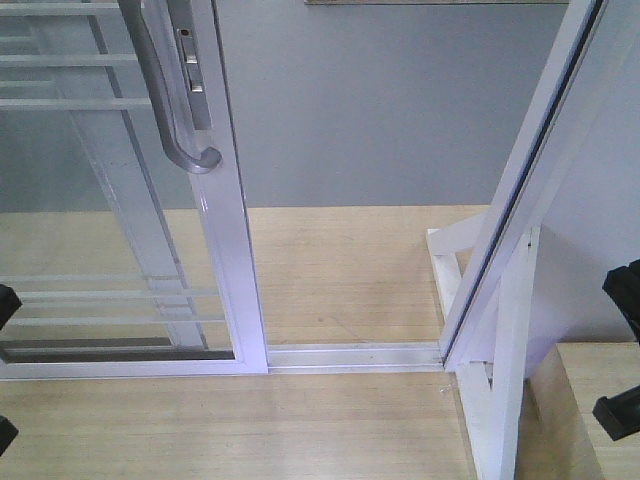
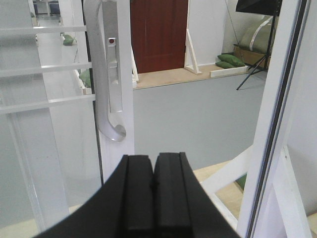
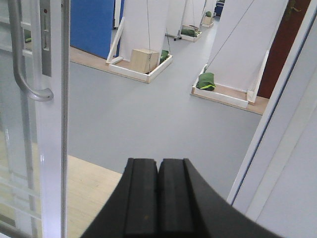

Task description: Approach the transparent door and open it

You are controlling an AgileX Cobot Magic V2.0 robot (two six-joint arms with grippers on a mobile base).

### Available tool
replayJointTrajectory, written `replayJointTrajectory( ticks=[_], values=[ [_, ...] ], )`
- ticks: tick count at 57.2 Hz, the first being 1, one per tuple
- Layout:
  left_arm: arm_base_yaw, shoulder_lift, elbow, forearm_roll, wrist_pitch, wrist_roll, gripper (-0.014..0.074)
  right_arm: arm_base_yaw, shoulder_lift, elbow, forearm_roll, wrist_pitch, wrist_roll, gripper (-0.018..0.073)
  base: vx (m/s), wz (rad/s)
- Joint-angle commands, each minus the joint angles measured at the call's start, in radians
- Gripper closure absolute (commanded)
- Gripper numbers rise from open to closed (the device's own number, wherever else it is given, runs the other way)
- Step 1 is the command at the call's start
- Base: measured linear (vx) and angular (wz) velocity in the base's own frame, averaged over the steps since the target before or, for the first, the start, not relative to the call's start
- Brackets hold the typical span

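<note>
- Front view, left side: the door [image 1: 120,200] fills the left half of the frame, a white-framed glass panel with thin white bars across it at the top and lower down.
- Its grey curved handle [image 1: 165,100] hangs at upper left, the hooked lower end just beside the door's right stile; the lock plate [image 1: 192,75] sits right of the handle on that stile.
- The door's bottom edge stands in the floor track [image 1: 350,355], which runs across the middle of the frame to the right post; the stretch of track between door and post is bare, so the door stands slid to the left with an open gap.
- Through the gap: pale wood floor [image 1: 340,270], then grey floor beyond.
- Right side of the front view: a slanted white frame post [image 1: 530,190] with wooden bracing at its foot.
- Dark claw parts show at the far left and far right edges of the front view, too little to read.
- Left wrist view: the handle [image 2: 106,99] and lock plate [image 2: 114,74] lie at upper left, well apart from the left claw [image 2: 153,198], which sits at bottom centre with its two black pads pressed together, holding nothing.
- A red-brown door [image 2: 158,34] shows far behind, at top centre.
- Right wrist view: the handle [image 3: 25,59] is at the far upper left, apart from the right claw [image 3: 158,203] at bottom centre, pads likewise closed tight on nothing.
- Farther back, a blue panel [image 3: 91,25] and a wooden box [image 3: 144,60] stand on the grey floor.
</note>
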Motion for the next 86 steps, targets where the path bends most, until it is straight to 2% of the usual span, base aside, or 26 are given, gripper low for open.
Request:
replayJointTrajectory(
  ticks=[1, 6, 14, 20, 25, 34, 42, 58, 60, 62, 67, 70, 72, 79, 86],
  values=[
    [0.02, -0.014, -0.024, -0.027, -0.079, 0.014, 0.0594, -0.002, 0.004, -0.03, -0.007, -0.078, 0.002, 0.0561, 0.0, 0.0],
    [0.082, -0.03, -0.024, -0.036, -0.035, 0.002, 0.0594, -0.002, 0.004, -0.03, -0.007, -0.078, 0.001, 0.0561, 0.0, 0.0],
    [0.201, -0.118, -0.017, -0.014, 0.101, -0.008, 0.0594, -0.002, 0.004, -0.03, -0.007, -0.079, 0.002, 0.0561, 0.0, 0.0],
    [0.233, -0.208, 0.034, -0.011, 0.118, -0.015, 0.0594, -0.002, 0.004, -0.03, -0.007, -0.079, 0.002, 0.0561, 0.0, 0.0],
    [0.234, -0.275, 0.1, -0.037, 0.099, -0.021, 0.0594, -0.002, 0.004, -0.03, -0.007, -0.079, 0.002, 0.0561, 0.0, 0.0],
    [0.223, -0.27, 0.207, -0.112, 0.0, -0.02, 0.0594, -0.002, 0.004, -0.03, -0.007, -0.078, 0.002, 0.0561, 0.0, 0.0],
    [0.192, -0.269, 0.204, -0.079, 0.003, -0.002, 0.0594, -0.002, 0.004, -0.03, -0.007, -0.078, 0.002, 0.0561, 0.0, 0.0],
    [0.192, -0.269, 0.204, -0.084, -0.012, -0.003, 0.0594, -0.002, 0.004, -0.03, -0.007, -0.078, 0.002, 0.0561, 0.0, 0.0],
    [0.192, -0.268, 0.204, -0.072, -0.018, -0.013, 0.0594, -0.002, 0.004, -0.03, -0.007, -0.078, 0.002, 0.0561, 0.0, 0.0],
    [0.192, -0.268, 0.204, -0.028, -0.029, -0.047, 0.0594, -0.002, 0.004, -0.03, -0.007, -0.078, 0.002, 0.0561, 0.0, 0.0],
    [0.192, -0.268, 0.203, 0.118, -0.055, -0.186, 0.0594, -0.002, 0.004, -0.03, -0.007, -0.078, 0.002, 0.0561, 0.0, 0.0],
    [0.192, -0.268, 0.203, 0.179, -0.061, -0.253, 0.0594, -0.002, 0.004, -0.03, -0.007, -0.078, 0.002, 0.0561, 0.0, 0.0],
    [0.192, -0.268, 0.203, 0.188, -0.061, -0.279, 0.0594, -0.002, 0.004, -0.03, -0.007, -0.078, 0.002, 0.0561, 0.0, 0.0],
    [0.192, -0.268, 0.203, 0.148, -0.061, -0.283, 0.0594, -0.002, 0.004, -0.03, -0.007, -0.078, 0.002, 0.0561, 0.0, 0.0],
    [0.192, -0.268, 0.203, 0.145, -0.061, -0.282, 0.0594, -0.002, 0.004, -0.03, -0.007, -0.078, 0.002, 0.0561, 0.0, 0.0]
  ],
)
